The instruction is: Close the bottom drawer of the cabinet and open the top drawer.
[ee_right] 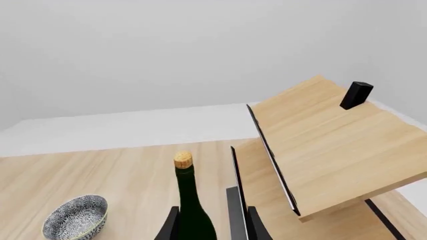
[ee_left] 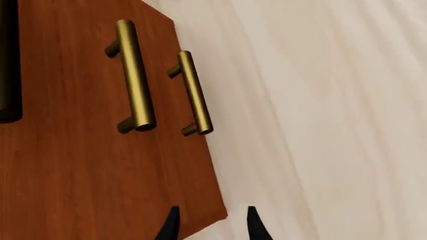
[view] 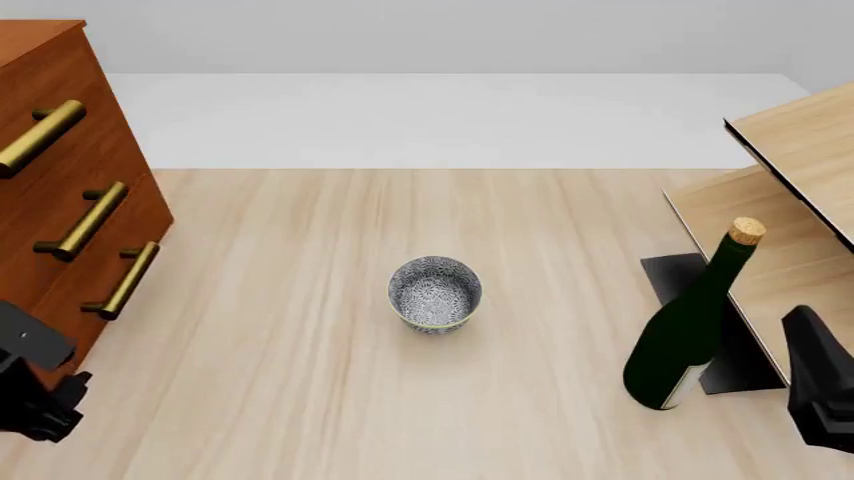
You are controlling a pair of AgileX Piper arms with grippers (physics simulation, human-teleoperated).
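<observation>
The reddish-brown cabinet stands at the table's left edge. Its three brass bar handles are stacked. The top drawer has the uppermost handle. The bottom drawer's handle is the lowest. All three fronts look level with each other. My left gripper is low beside the cabinet's near bottom corner. In the left wrist view it is open and empty, with the cabinet front and two handles ahead. My right gripper is open and empty at the far right.
A patterned bowl sits mid-table. A dark green corked bottle stands just left of my right arm. It also shows ahead of the fingers in the right wrist view. The pale wood shelf unit is behind it.
</observation>
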